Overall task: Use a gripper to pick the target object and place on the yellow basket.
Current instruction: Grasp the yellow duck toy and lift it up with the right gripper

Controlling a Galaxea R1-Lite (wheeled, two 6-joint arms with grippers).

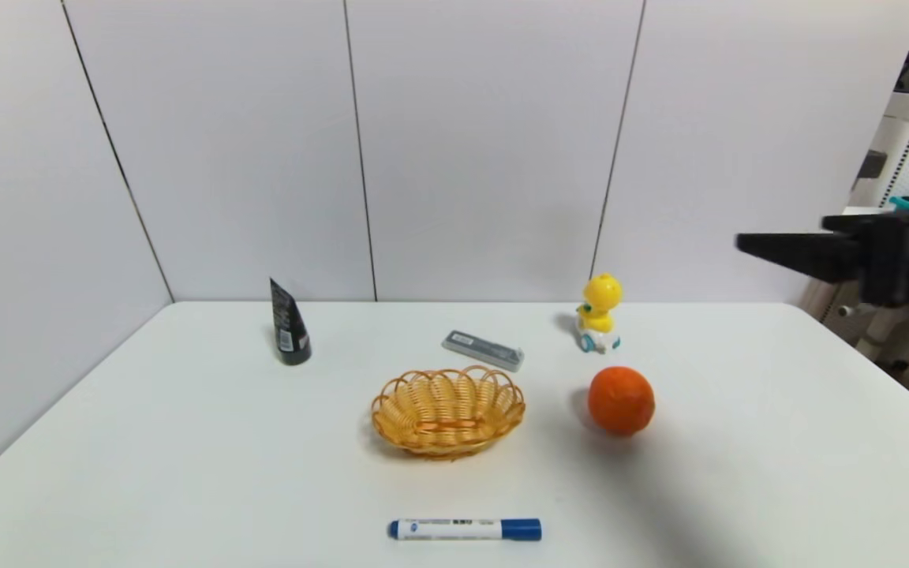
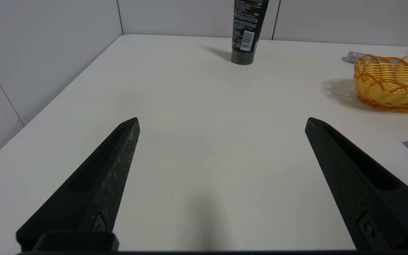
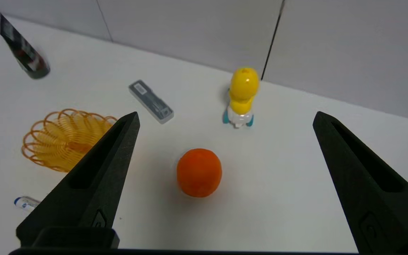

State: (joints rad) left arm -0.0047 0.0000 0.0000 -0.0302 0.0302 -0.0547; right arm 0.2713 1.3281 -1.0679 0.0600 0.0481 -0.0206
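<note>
The yellow duck toy point(image 1: 599, 312) stands upright on its white base and blue wheels near the back of the white table point(image 1: 186, 442), close to the wall panels and to the right of centre. Just in front of it sits an orange point(image 1: 621, 400), apart from the duck. The yellow basket point(image 1: 448, 410) rests at mid-table, well to the left of the orange, with nothing visible inside it. Behind the basket lies a small grey case point(image 1: 483, 349), a black tube point(image 1: 289, 323) stands further left, and a blue-capped marker point(image 1: 465, 529) lies at the front edge. The right gripper point(image 1: 746, 244) hangs in the air at the table's right side, above and well apart from the duck; its fingers are spread wide and hold nothing. The left gripper point(image 2: 221, 122), probably low over the table's left part, is likewise spread wide and holds nothing.
</note>
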